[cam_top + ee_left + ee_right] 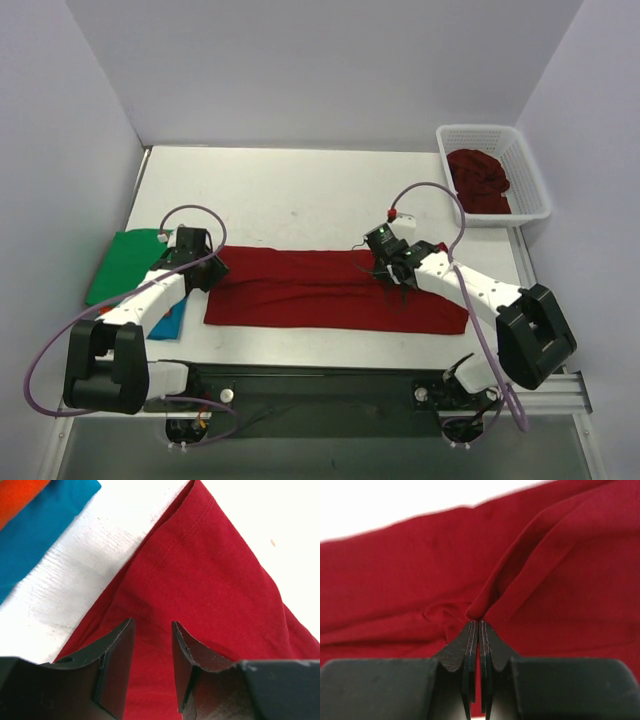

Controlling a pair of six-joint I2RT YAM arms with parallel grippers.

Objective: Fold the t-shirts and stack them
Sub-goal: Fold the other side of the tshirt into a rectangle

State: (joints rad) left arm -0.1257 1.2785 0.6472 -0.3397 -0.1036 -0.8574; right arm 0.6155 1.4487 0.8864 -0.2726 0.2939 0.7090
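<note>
A dark red t-shirt (330,290) lies folded into a long band across the middle of the table. My left gripper (205,272) is open at the band's left end, its jaws over the red cloth (200,580) with nothing held. My right gripper (397,278) is shut on a pinched fold of the shirt (520,555) near its right part. A green t-shirt (125,262) and a blue t-shirt (168,322) lie folded at the table's left. The blue shirt (45,525) and an orange shirt (17,495) show in the left wrist view.
A white mesh basket (520,165) stands at the back right with crumpled dark red cloth (478,180) inside. The white table (300,190) extends behind the shirt. Walls close in on the left, back and right.
</note>
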